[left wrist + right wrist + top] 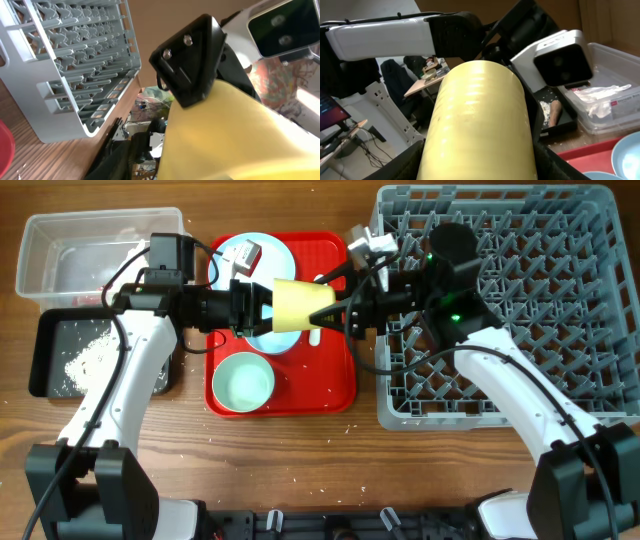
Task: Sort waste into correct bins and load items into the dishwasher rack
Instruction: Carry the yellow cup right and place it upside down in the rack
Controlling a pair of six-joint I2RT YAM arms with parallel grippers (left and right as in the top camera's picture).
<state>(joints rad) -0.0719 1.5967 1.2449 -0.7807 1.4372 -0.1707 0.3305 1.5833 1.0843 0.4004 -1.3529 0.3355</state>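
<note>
The yellow cup (300, 305) hangs on its side above the red tray, between both arms. My right gripper (340, 310) is shut on its narrow end, and in the right wrist view its black fingers (400, 167) press both sides of the cup (480, 115). My left gripper (262, 308) is at the wide rim. One dark finger (117, 165) stands apart from the cup wall (240, 140), so it is open. The pale blue plate (278, 250), mint-green bowl (243, 381) and white spoon (315, 335) lie below. The grey dishwasher rack (540, 310) is at the right.
The red tray (330, 385) sits mid-table. At the far left are the clear tub (80, 255), holding paper (597, 95), and the black tray (45, 360), holding rice (85, 355) and an orange-brown stick (556, 112). The small white item (243, 255) above the plate is my left wrist camera.
</note>
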